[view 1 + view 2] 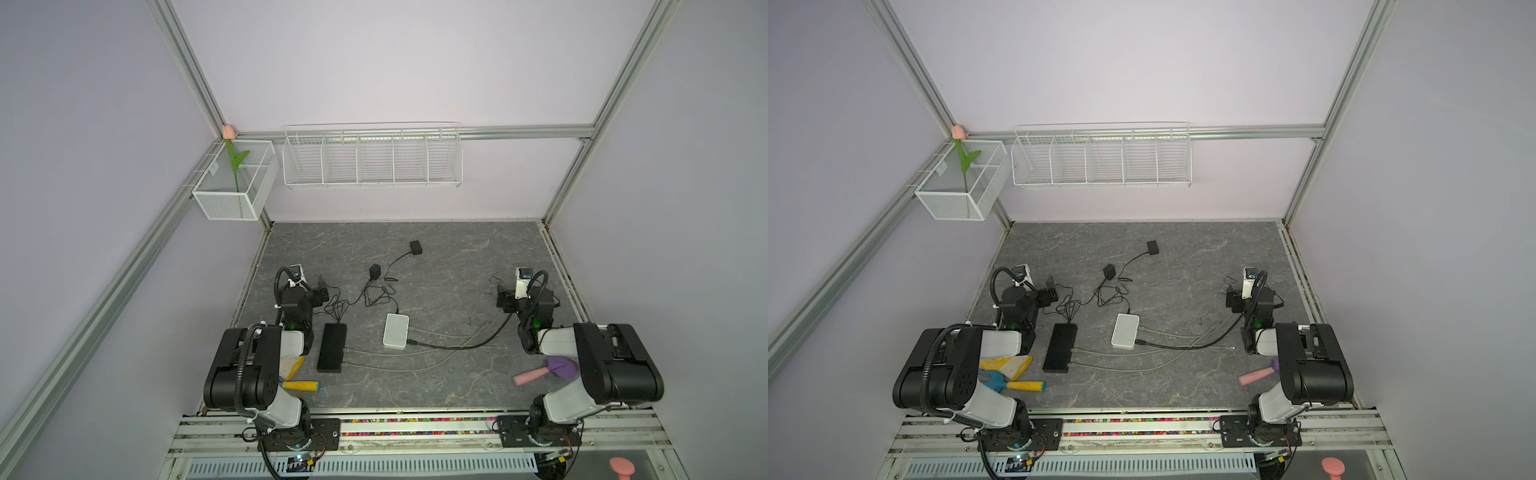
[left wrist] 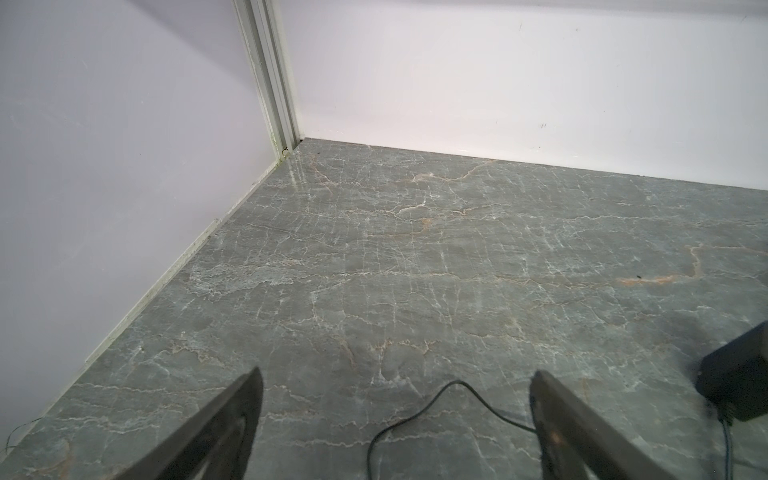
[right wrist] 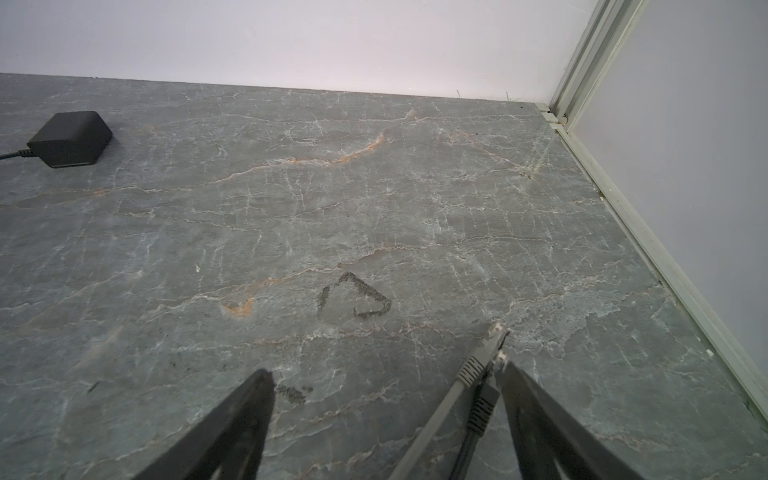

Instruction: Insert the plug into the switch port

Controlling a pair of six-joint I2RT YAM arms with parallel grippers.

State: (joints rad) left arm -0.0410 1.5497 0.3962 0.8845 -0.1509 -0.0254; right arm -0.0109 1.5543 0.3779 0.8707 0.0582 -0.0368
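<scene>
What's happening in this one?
Nothing is held yet. Both arms sit low over the table with jaws open. Two loose cable plugs lie between the fingers of the right gripper, close to one of them and not gripped. The left gripper has only a thin black wire below it. The white switch sits mid-table, apart from both grippers.

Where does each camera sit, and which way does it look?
Both top views: high at the front, looking down on the table, white switch, left arm, right arm.
Left wrist view: rides the left arm, faces the far left corner; open left gripper shows.
Right wrist view: rides the right arm, faces the far right corner; open right gripper, grey plug show.
Shared: right wrist and top views show the black adapter.
</scene>
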